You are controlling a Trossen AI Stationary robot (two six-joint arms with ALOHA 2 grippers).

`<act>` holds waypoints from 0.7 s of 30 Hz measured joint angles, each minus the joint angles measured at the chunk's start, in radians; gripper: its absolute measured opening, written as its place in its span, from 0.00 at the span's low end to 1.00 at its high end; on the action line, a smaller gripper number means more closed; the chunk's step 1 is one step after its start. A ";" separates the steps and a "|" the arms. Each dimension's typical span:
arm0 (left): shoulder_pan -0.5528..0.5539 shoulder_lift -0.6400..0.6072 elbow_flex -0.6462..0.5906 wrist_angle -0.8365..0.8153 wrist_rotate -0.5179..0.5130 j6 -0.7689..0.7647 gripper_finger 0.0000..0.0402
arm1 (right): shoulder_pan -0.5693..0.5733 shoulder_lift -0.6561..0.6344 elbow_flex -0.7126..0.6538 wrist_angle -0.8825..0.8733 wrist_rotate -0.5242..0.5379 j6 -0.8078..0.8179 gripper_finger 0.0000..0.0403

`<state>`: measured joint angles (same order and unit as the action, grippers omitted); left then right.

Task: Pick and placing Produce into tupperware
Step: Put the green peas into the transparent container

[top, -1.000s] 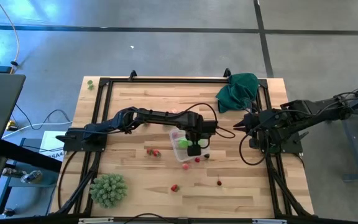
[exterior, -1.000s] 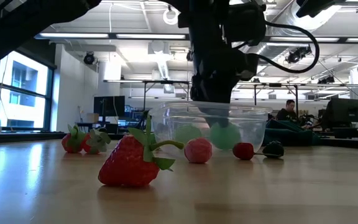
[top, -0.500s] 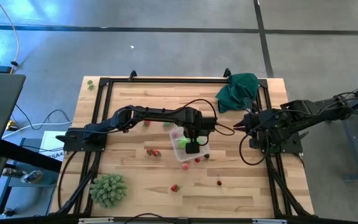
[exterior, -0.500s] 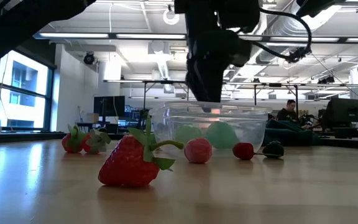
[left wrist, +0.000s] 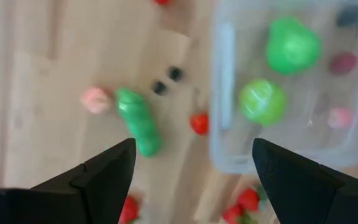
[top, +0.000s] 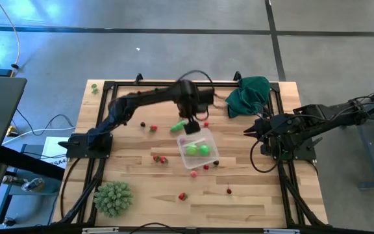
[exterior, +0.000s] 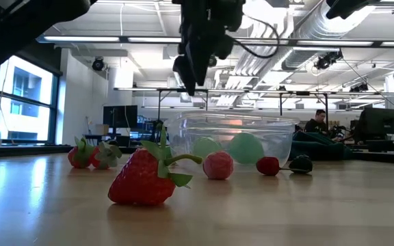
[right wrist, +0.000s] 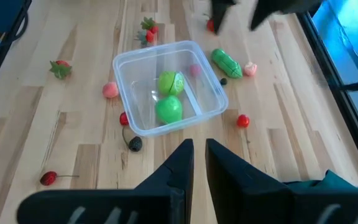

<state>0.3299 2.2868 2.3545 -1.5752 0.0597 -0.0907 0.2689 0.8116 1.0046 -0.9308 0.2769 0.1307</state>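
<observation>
Clear plastic tupperware (top: 197,150) sits just below and beside the left gripper (top: 191,125), two bright green pieces (top: 198,150) already inside. Its fingers spread wide and hold nothing, the claw hangs above the table over a long green vegetable (top: 179,125) — smooth, rigid and probably light, best pinched across its narrow middle. Red berries (top: 160,158) lie scattered farther toward the near edge, small enough to roll or slip. Well off to the right, the right gripper (top: 247,132) waits — fingers pressed together, holding nothing.
</observation>
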 joint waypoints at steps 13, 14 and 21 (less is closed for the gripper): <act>0.174 -0.033 -0.142 0.004 0.040 0.034 0.77 | 0.000 0.000 0.000 0.000 0.000 0.000 0.08; 0.177 -0.043 -0.175 0.004 0.047 0.034 0.77 | 0.000 0.001 0.000 0.000 0.000 0.000 0.08; 0.187 -0.156 -0.391 0.040 0.029 0.003 0.77 | 0.000 0.001 0.000 0.000 0.000 0.000 0.08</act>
<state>0.5171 2.1308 1.9639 -1.5353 0.0883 -0.0875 0.2687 0.8122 1.0046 -0.9308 0.2771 0.1307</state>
